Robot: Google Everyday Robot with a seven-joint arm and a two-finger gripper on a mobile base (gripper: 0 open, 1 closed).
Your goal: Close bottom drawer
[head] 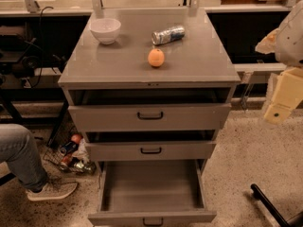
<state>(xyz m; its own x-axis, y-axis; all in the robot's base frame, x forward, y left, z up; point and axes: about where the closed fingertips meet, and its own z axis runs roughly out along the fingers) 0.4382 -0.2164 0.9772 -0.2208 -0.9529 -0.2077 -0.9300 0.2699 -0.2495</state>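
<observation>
The grey metal cabinet (pixel 151 77) stands in the middle of the camera view. Its bottom drawer (pixel 151 217) is pulled far out toward me, showing a bare grey tray (pixel 150 186); its shallow front with a small black handle (pixel 152 221) sits at the frame's lower edge. The top drawer (pixel 149 116) and middle drawer (pixel 150 150) are each slightly open. My gripper (pixel 283 100), cream coloured, hangs at the right edge, well right of the cabinet and above the floor, touching nothing.
On the cabinet top sit a white bowl (pixel 105 30), a lying can (pixel 168 34) and an orange (pixel 155 57). A person's leg and shoe (pixel 49 189) are at the lower left, beside a basket of cans (pixel 72 154). A black chair leg (pixel 270 205) is at the lower right.
</observation>
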